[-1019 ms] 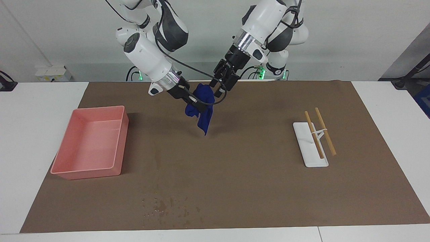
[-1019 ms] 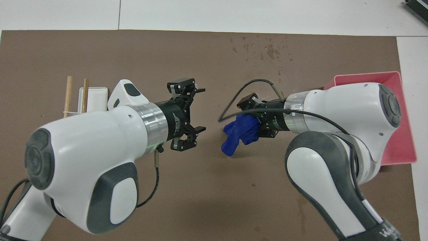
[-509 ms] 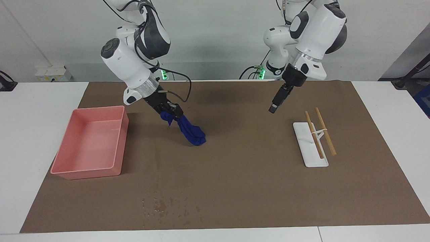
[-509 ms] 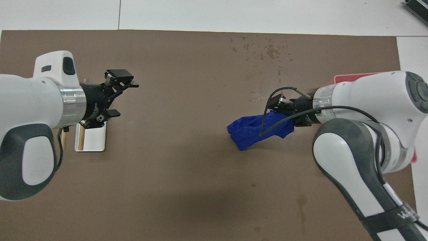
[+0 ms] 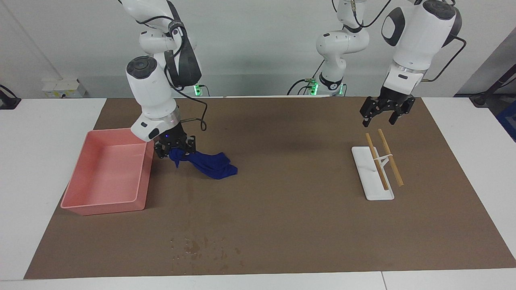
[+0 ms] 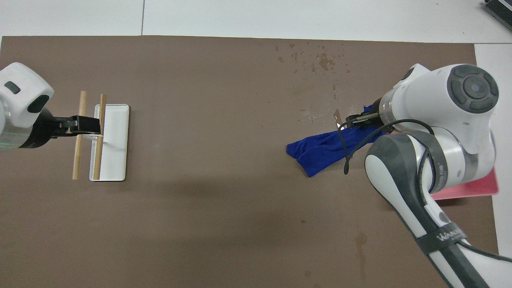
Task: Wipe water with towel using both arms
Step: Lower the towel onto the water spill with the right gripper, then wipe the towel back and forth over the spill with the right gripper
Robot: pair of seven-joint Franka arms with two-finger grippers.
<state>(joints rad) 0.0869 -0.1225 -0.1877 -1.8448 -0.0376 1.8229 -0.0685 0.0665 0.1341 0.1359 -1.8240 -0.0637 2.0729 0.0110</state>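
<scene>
A blue towel (image 5: 211,166) lies stretched on the brown mat (image 5: 282,193), one end pinched in my right gripper (image 5: 175,150). That gripper is low, right beside the pink bin (image 5: 105,209). In the overhead view the towel (image 6: 324,150) trails out from under the right arm, which hides most of the right gripper. Water drops (image 5: 201,247) speckle the mat farther from the robots than the towel; they also show in the overhead view (image 6: 318,58). My left gripper (image 5: 379,117) is open and empty, in the air over the chopsticks (image 5: 391,159); it also shows in the overhead view (image 6: 86,125).
A white tray (image 5: 371,189) with two wooden chopsticks across a small rack lies toward the left arm's end; it also shows in the overhead view (image 6: 116,160). The pink bin stands at the right arm's end. White table (image 5: 40,161) surrounds the mat.
My right gripper carried the towel down and toward the pink bin, so the towel now drags on the mat. My left gripper drew away from the towel to over the chopsticks.
</scene>
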